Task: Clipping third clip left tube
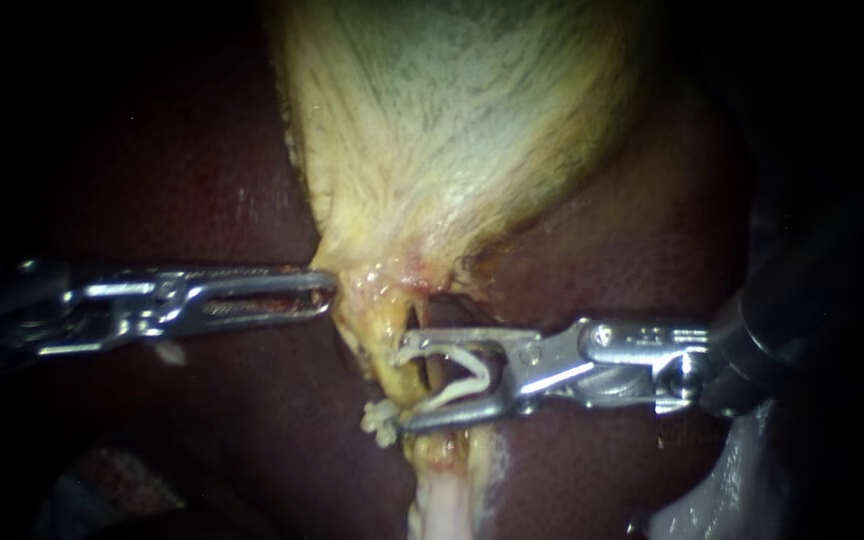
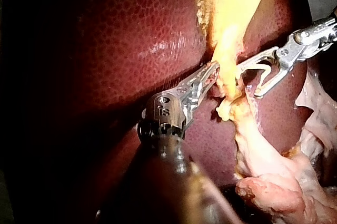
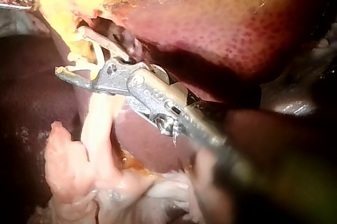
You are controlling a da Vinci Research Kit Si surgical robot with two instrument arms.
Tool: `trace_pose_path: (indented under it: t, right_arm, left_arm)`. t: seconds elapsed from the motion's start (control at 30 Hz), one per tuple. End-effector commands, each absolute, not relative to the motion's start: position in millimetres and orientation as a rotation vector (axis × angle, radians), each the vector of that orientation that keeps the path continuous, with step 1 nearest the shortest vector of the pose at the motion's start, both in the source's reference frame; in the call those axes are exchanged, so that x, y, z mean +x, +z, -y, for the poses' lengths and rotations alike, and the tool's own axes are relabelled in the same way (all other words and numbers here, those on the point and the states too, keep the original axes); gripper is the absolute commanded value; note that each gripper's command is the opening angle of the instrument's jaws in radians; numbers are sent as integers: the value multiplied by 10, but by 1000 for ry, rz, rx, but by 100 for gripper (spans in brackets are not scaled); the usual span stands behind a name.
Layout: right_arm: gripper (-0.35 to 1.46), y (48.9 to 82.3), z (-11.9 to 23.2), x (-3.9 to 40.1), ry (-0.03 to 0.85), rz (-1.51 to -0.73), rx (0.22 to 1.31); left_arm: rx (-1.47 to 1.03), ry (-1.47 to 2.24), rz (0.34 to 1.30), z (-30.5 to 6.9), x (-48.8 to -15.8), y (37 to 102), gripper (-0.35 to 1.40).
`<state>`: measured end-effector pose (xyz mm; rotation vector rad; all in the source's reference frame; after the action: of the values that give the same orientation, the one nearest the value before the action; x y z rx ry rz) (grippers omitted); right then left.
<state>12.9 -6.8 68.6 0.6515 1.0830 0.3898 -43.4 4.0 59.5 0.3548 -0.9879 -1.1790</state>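
Note:
The pale yellow gallbladder (image 1: 452,130) hangs over the dark red liver (image 1: 202,180) and narrows to a yellow tube (image 1: 380,335) running downward. My left instrument (image 1: 324,297) comes in level, with its jaws shut on the tissue at the gallbladder's neck (image 2: 221,60). My right instrument (image 1: 400,388) holds its jaws wide apart at the tube's right side. A white clip (image 1: 460,375) sits spread between them, touching both. A small white knob (image 1: 380,420) sits on the tube by the lower jaw. In the right wrist view the jaws of my right instrument (image 3: 71,52) are in front of the same strand.
Below the jaws the tube (image 1: 442,500) widens into a pale pink strand. Loose pink tissue (image 2: 274,187) lies beside it, ahead of the liver's edge. Liver (image 1: 632,250) surrounds the tube on both sides.

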Motion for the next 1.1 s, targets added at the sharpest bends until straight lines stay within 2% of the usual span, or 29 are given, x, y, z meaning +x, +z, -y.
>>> trace_pose_path:
  t: [0.03, 0.23, 0.53, 0.7, 1.1]
  right_arm:
    - [54, 689, 67, 129, 390, -1079, 649]
    - [54, 705, 74, 136, 387, -1059, 642]
    - [54, 725, 102, 167, 387, -1042, 666]
    - [53, 722, 113, 179, 340, -1043, 735]
    - [53, 708, 108, 185, 347, -1085, 760]
  left_arm:
    - [352, -1180, 987, -39, -434, 594, -35]
    - [350, -1176, 991, -37, -438, 588, -35]
    - [352, -1170, 996, -37, -444, 585, -35]
    - [354, -1170, 996, -36, -446, 585, -35]
    - [357, -1169, 997, -34, -451, 583, -35]
